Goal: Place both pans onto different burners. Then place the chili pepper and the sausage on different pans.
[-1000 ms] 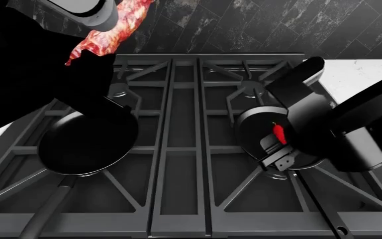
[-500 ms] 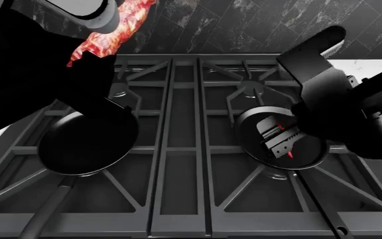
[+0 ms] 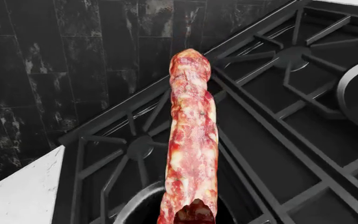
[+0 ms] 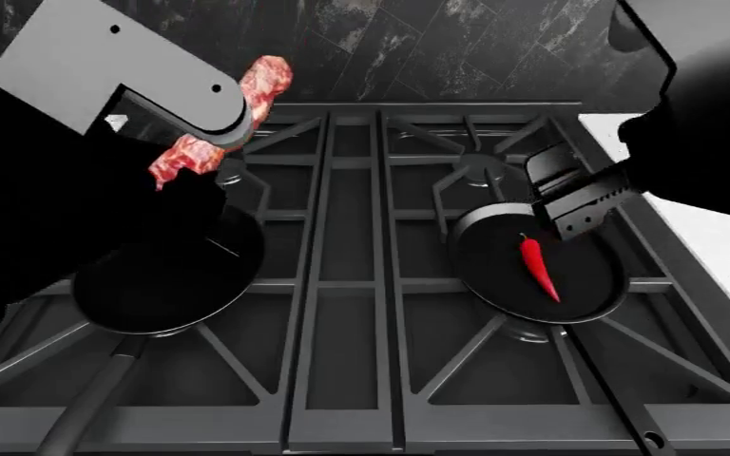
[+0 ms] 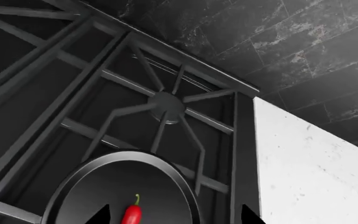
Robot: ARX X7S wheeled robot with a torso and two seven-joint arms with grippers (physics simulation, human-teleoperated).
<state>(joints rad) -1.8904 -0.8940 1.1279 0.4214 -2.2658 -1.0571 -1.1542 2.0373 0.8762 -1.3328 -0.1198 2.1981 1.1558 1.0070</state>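
Two black pans sit on the front burners: the left pan and the right pan. The red chili pepper lies in the right pan and also shows in the right wrist view. My right gripper is open and empty, raised over that pan's far rim. My left gripper is shut on the mottled pink sausage, holding it tilted above the far edge of the left pan. In the left wrist view the sausage stands over that pan's rim.
The dark stove's grates fill the view, with bare rear burners. White counter lies right of the stove. Black marble wall stands behind. The pan handles point toward the front.
My right gripper let go of the chili pepper, which now lies in the right pan, and rose back to the right. My left arm came lower with the sausage, toward the left pan.
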